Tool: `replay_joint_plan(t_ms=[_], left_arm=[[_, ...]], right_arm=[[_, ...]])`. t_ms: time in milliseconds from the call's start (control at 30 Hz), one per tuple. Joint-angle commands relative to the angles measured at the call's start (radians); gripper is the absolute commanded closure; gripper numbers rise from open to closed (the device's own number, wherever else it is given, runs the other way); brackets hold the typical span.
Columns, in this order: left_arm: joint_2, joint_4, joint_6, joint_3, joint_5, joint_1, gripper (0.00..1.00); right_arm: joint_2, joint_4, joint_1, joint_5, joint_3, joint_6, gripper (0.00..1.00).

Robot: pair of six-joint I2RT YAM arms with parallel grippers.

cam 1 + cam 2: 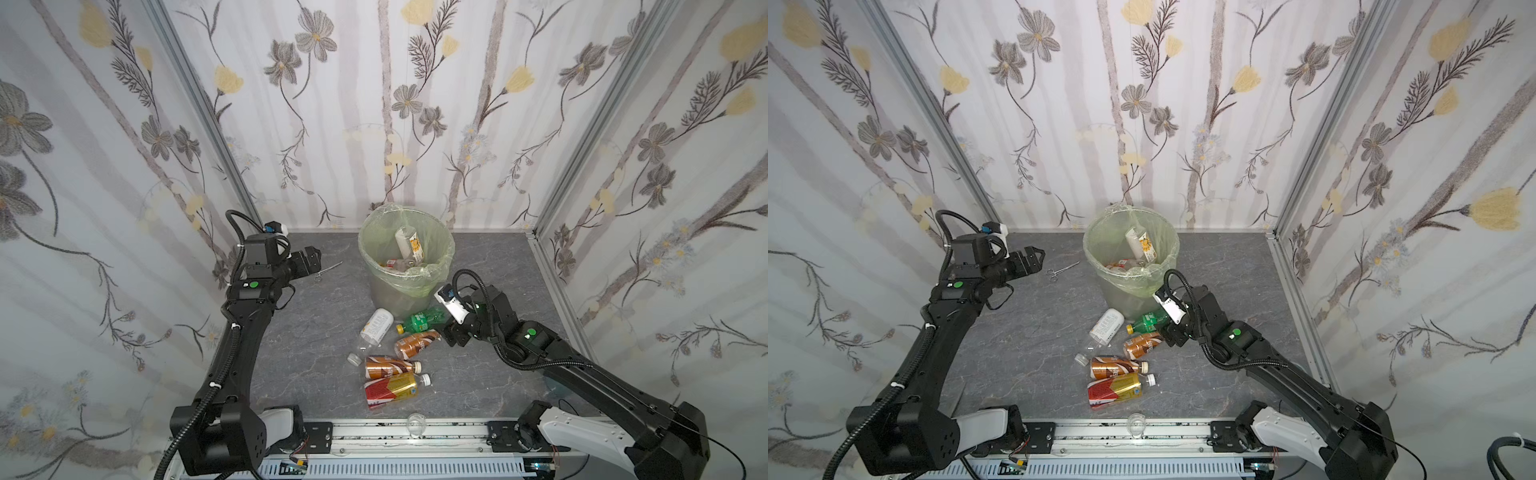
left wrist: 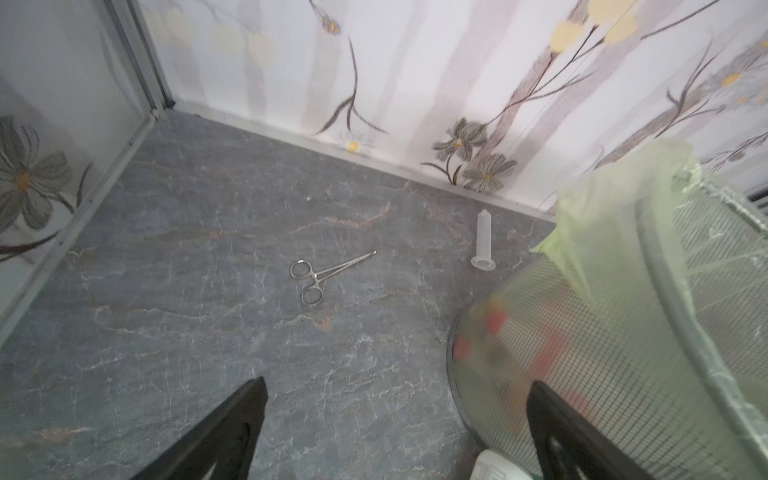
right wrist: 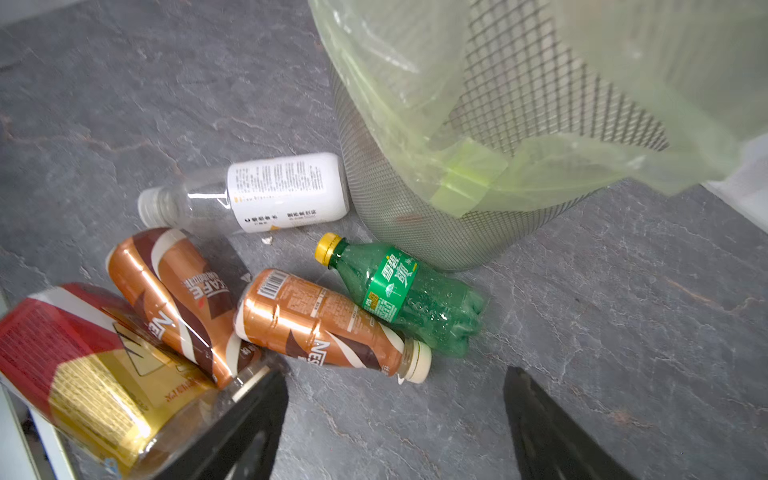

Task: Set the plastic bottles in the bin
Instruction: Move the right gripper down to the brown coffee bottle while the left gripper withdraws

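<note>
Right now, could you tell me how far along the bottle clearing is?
Done: several bottles lie inside the bin. In hand: nothing; left gripper and right gripper show open, empty jaws, the right near the green bottle. Left: five on the table: that one, a white-labelled bottle, two brown bottles, a red-gold bottle.

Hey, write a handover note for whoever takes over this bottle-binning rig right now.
Left tool: open, empty, above the table, left of the bin.
Right tool: open, empty, low beside the green bottle and a brown bottle.
Done: several bottles already in the bin.
To do: five lie on the table in front of it: those two, a second brown bottle, the white-labelled clear bottle, the red-gold bottle.
Leave the forceps and glass cup.
</note>
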Motion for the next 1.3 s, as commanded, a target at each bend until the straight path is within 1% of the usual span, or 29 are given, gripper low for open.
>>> replay_joint_plan(t_ms=[0, 200, 400, 433, 600, 833, 933, 1033, 1267], left_arm=[[-0.014, 0.069, -0.028, -0.044, 0.011, 0.004, 0.00], [-0.024, 0.102, -0.013, -0.101, 0.011, 0.004, 0.00], [-0.021, 0.132, -0.004, -0.132, 0.015, 0.006, 0.00], [-0.020, 0.136, -0.003, -0.136, 0.016, 0.007, 0.00], [-0.027, 0.144, 0.000, -0.152, 0.013, 0.011, 0.00], [-0.024, 0.148, -0.011, -0.160, 0.036, 0.023, 0.00], [-0.025, 0.150, -0.016, -0.160, 0.051, 0.028, 0.00], [-0.025, 0.154, -0.020, -0.164, 0.059, 0.031, 0.00], [-0.027, 0.159, -0.026, -0.165, 0.069, 0.039, 0.00]], right_arm=[[0.019, -0.026, 0.018, 0.010, 0.001, -0.149, 0.18], [0.066, -0.027, 0.060, 0.015, -0.023, -0.246, 0.22], [0.162, -0.043, 0.092, 0.003, 0.018, -0.267, 0.26], [0.188, -0.049, 0.128, 0.001, 0.029, -0.267, 0.27], [0.305, -0.066, 0.165, 0.026, 0.063, -0.283, 0.32], [0.350, -0.023, 0.170, -0.007, 0.066, -0.290, 0.36], [0.376, 0.006, 0.170, -0.018, 0.069, -0.292, 0.36], [0.433, 0.026, 0.170, -0.025, 0.079, -0.295, 0.36], [0.490, 0.049, 0.166, -0.034, 0.106, -0.319, 0.36]])
